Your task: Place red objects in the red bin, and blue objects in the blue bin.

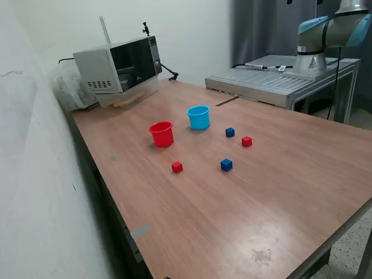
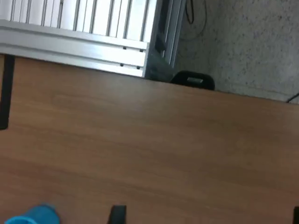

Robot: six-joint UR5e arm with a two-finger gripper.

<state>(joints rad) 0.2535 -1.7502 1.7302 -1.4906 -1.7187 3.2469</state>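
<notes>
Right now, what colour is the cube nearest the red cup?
Red, best seen in the exterior view.

Wooden table (image 1: pixel 244 197): microwave (image 1: pixel 119 68) at its far corner against the wall; ribbed metal platform (image 1: pixel 273 78) adjoining its far edge; small stain (image 1: pixel 261 254) near its front edge.

On the tabletop (image 1: pixel 279 192) two cups stand near each other: the red bin (image 1: pixel 161 133) toward the exterior view's left, the blue bin (image 1: pixel 198 117) to its right and farther back. Four cubes lie apart on the near side of the cups. One blue cube (image 1: pixel 230 132) sits just right of the blue bin, a red cube (image 1: pixel 247 141) beside it. Another red cube (image 1: pixel 176 167) lies before the red bin, another blue cube (image 1: pixel 226 165) to its right. A microwave (image 1: pixel 119 67) stands at the far left corner.
</notes>
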